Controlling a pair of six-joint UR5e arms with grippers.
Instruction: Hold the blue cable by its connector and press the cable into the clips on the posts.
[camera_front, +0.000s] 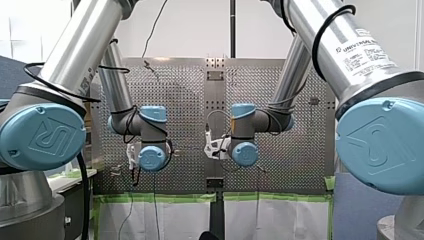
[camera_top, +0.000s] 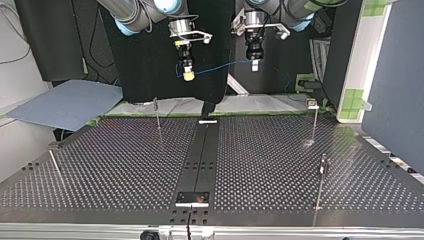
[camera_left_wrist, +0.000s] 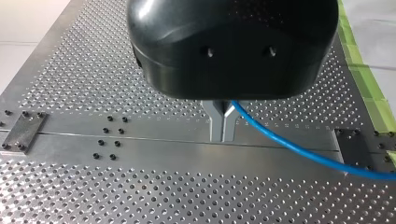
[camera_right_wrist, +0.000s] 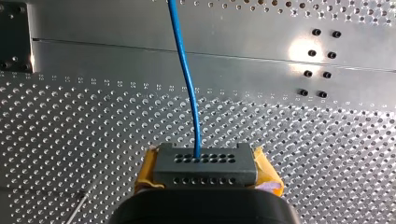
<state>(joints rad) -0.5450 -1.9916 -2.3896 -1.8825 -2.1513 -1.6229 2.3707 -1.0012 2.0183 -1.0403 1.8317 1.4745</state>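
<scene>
Holding the thin blue cable (camera_right_wrist: 187, 79) well above the perforated metal bench (camera_top: 110, 165), we are in the carrying step: none of it is pressed into a clip yet. Our right jaws, with yellow pads (camera_right_wrist: 145, 171), are clenched on the dark grey block connector (camera_right_wrist: 205, 165), and the cable runs out of its face. Our left jaws, 2 metal fingers (camera_left_wrist: 217, 126), are pinched on the cable further along. In the top view it hangs in a shallow span between the 2 arms. The thin upright metal posts (camera_top: 158, 115) stand on the bench below, well apart from the cable. Next, we judge, the span must come down onto a post's clip, taut and lined up with the slot.
</scene>
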